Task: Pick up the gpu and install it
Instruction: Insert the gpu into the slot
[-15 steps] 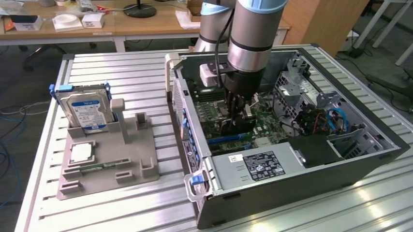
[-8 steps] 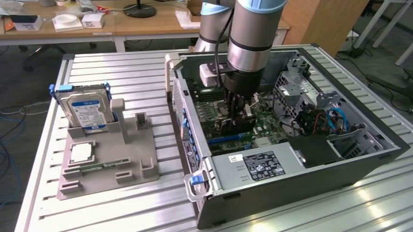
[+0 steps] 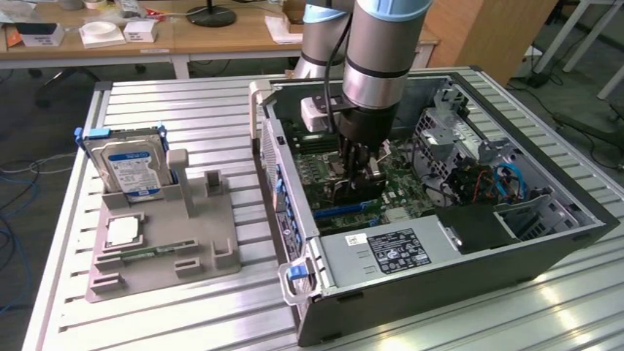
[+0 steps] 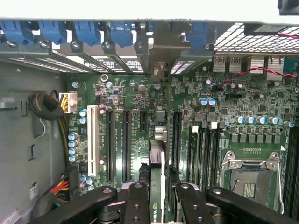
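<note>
My gripper (image 3: pixel 363 167) is down inside the open computer case (image 3: pixel 546 241), over the green motherboard (image 3: pixel 405 191). It is shut on the gpu (image 3: pixel 345 194), a thin dark card held on edge below the fingers. In the wrist view the gpu (image 4: pixel 158 161) runs edge-on between the black fingers (image 4: pixel 136 200), away from my gripper (image 4: pixel 158 198) toward the case's rear wall. There its metal end meets the rear slot openings (image 4: pixel 160 70). The card lies along the motherboard (image 4: pixel 219 107) between two long black slots (image 4: pixel 126 144). I cannot tell whether it is seated.
Left of the case, a grey holder (image 3: pixel 166 245) carries a hard drive (image 3: pixel 131 164) with a blue-and-white label, a small square chip (image 3: pixel 122 232) and a green memory stick (image 3: pixel 151 251). The power supply (image 3: pixel 390 252) and drive cage (image 3: pixel 458 142) crowd the case. Blue latches (image 4: pixel 88 30) line the rear wall.
</note>
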Tool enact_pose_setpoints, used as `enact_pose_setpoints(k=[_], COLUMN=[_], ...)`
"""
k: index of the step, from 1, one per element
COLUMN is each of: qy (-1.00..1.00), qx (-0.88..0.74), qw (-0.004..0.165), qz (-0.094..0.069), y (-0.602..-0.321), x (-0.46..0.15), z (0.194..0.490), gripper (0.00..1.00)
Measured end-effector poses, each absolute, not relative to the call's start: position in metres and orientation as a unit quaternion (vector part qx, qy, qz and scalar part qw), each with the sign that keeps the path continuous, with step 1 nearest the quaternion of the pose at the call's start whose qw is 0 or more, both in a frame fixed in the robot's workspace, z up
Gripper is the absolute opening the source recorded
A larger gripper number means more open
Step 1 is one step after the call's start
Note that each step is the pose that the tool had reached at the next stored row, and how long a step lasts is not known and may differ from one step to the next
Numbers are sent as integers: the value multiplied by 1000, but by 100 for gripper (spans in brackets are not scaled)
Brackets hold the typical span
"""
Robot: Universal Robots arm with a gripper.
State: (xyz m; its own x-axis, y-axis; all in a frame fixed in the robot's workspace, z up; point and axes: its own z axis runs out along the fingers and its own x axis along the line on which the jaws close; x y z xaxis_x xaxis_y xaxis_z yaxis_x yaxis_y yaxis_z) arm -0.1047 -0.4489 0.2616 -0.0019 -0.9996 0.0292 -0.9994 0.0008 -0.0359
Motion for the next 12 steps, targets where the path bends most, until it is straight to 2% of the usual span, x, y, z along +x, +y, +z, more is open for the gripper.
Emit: enact_pose_setpoints(k=[12], qy=[698], qx=[-716], qw=[3], qz=[-23], y=[-448], x=[-106], z=[256], gripper=[26])
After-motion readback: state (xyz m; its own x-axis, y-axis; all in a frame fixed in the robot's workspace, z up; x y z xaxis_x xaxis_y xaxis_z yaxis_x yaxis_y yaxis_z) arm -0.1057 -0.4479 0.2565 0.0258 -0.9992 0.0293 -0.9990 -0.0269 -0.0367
